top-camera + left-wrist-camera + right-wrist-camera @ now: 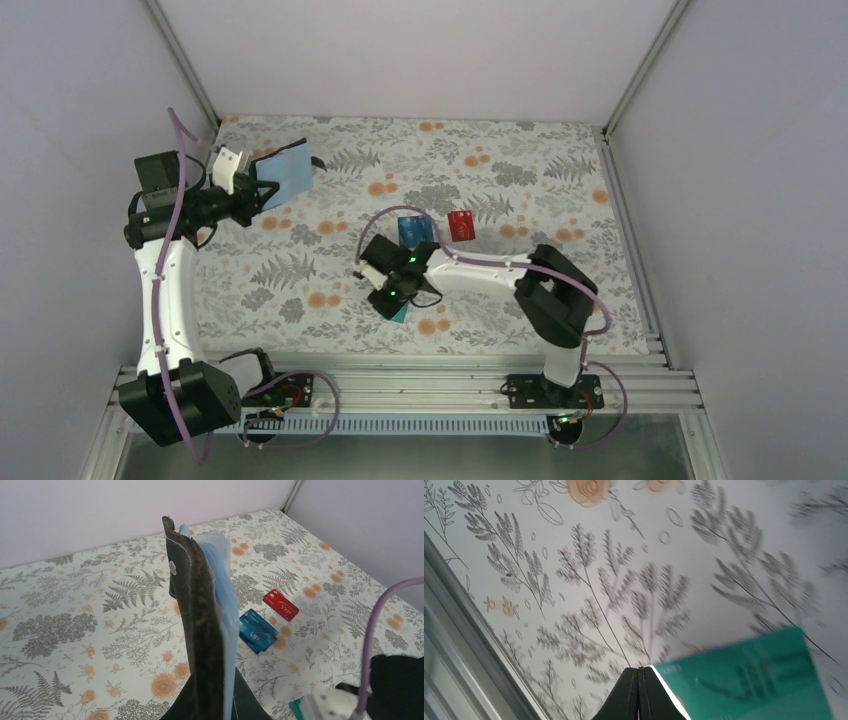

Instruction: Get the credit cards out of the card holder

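The teal card (749,680), flat and glossy with faint pale markings, sits at the lower centre of the top view. One corner is right beside the right gripper (392,296), whose dark fingers (629,695) are pressed together with only a seam between them; I cannot tell whether they touch the card. Above it two overlapping blue cards lie near the red card (461,225), not touching it, on the fern-and-flower cloth (520,160). The card holder (285,172) is in the upper left, clamped in the left gripper (258,192). It stands on edge, with a dark stitched outside and light blue sleeves inside. The left arm reaches up the left side with its elbow bent; the right arm folds leftward, its wrist low over the cloth
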Robot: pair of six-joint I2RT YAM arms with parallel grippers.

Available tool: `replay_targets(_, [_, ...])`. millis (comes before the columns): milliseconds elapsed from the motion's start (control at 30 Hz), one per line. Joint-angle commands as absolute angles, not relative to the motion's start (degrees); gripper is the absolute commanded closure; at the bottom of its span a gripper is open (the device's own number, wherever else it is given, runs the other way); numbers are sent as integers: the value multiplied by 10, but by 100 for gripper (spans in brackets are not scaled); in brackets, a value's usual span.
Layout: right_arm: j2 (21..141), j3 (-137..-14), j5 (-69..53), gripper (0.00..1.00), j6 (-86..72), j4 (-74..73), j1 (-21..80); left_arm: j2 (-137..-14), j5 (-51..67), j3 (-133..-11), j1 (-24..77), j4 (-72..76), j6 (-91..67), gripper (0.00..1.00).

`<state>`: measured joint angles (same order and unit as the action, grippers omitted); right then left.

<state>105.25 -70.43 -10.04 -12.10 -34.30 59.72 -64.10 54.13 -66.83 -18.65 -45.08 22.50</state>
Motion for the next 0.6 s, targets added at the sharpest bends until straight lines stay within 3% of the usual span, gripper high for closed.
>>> replay_targets(0, [1127,-755,-113,96,-107,-333,609,-633,558,-671,-192,-451,235,98])
replay_targets(567, [1105,-681,-37,96,-118,-376,591,-640,561,-676,-194,-457,236,98])
